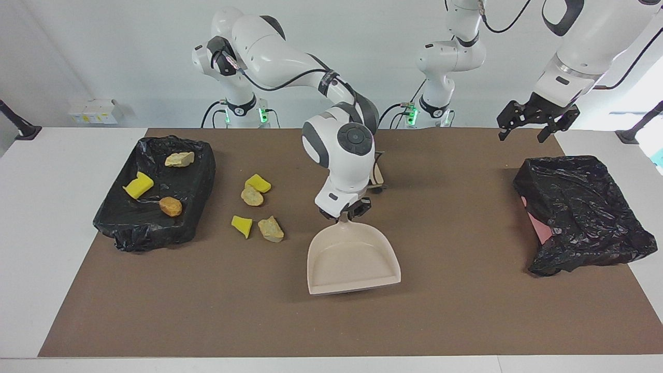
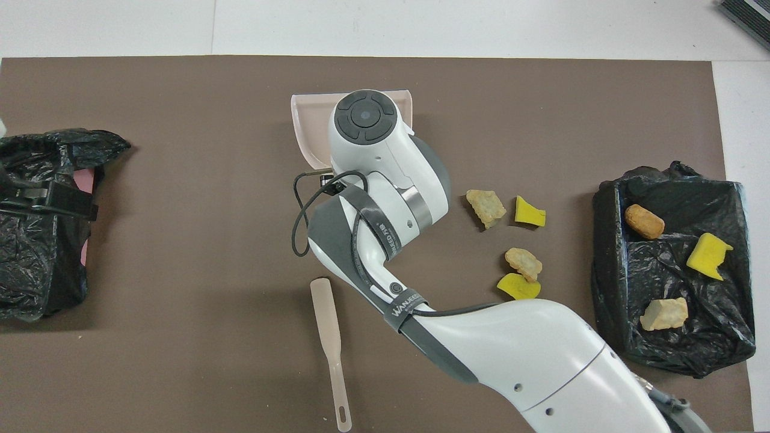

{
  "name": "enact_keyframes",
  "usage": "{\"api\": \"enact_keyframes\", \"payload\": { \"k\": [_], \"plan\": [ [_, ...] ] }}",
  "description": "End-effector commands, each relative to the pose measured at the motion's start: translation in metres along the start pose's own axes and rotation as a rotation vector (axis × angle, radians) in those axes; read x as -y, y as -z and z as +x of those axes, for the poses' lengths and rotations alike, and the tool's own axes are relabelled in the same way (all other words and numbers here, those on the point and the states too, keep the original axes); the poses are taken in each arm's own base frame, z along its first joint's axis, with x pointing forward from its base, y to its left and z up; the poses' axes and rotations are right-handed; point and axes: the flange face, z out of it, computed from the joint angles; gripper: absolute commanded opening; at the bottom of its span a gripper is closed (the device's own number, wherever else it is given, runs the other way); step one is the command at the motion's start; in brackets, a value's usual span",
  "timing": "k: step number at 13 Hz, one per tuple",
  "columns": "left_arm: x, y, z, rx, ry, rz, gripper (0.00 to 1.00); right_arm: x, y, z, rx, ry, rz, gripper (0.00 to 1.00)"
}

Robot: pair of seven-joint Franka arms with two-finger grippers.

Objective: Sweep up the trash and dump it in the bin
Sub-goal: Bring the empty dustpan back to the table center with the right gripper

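Four pieces of trash (image 1: 257, 206) lie loose on the brown surface (image 1: 207, 311), beside a black-lined tray (image 1: 197, 181) at the right arm's end; three more pieces (image 1: 155, 186) lie inside that tray. Beside the loose pieces, toward the left arm's end, the right end effector (image 1: 345, 212) pinches the handle of a beige dustpan (image 1: 352, 259). A beige-handled brush (image 2: 331, 349) lies nearer the robots than the dustpan. The left end effector (image 1: 531, 127), fingers spread, hangs above the surface near a black-bagged bin (image 1: 580, 212).

Four trash pieces (image 2: 486, 208) lie beside the black-lined bin (image 2: 607, 252).
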Motion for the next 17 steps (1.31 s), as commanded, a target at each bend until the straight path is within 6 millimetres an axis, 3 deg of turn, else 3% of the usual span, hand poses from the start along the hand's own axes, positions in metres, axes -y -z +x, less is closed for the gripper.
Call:
{"api": "enact_keyframes", "payload": {
  "k": [1, 4, 5, 6, 7, 8, 9, 11, 14, 15, 17],
  "plan": [
    [-0.003, -0.002, -0.011, 0.009, -0.013, 0.009, 1.0, 0.018, -0.012, -0.001, -0.011, -0.066, 0.046, 0.0],
    [-0.003, -0.003, -0.011, 0.005, -0.013, 0.009, 1.0, 0.026, -0.035, -0.008, -0.013, -0.121, 0.074, 0.0],
    [-0.004, -0.003, -0.011, 0.003, -0.014, 0.008, 1.0, 0.029, -0.03, -0.011, -0.009, -0.117, 0.076, 0.07],
    [-0.004, -0.004, -0.011, 0.006, -0.014, 0.008, 1.0, 0.031, -0.029, -0.013, -0.01, -0.112, 0.072, 0.21],
    [-0.004, -0.004, -0.011, 0.006, -0.014, 0.008, 1.0, 0.03, -0.037, -0.015, -0.003, -0.112, 0.069, 0.32],
    [-0.004, -0.004, -0.011, 0.005, -0.014, 0.008, 1.0, 0.029, -0.035, -0.015, -0.004, -0.114, 0.069, 0.38],
    [-0.004, -0.004, -0.011, 0.006, -0.014, 0.008, 1.0, 0.029, -0.033, -0.016, -0.002, -0.116, 0.075, 0.51],
    [0.0, -0.004, -0.012, 0.009, 0.006, 0.005, 1.0, 0.031, -0.011, -0.02, -0.014, -0.119, 0.092, 0.58],
    [-0.003, -0.005, -0.012, 0.011, -0.013, 0.005, 1.0, 0.038, 0.016, -0.059, -0.005, -0.091, 0.066, 0.68],
    [-0.004, -0.005, -0.011, 0.005, -0.011, 0.003, 1.0, 0.037, 0.024, -0.076, 0.0, -0.077, 0.053, 0.78],
    [-0.01, -0.014, -0.003, 0.012, -0.025, 0.0, 1.0, 0.044, 0.034, -0.118, 0.018, -0.053, 0.022, 0.82]
  ]
}}
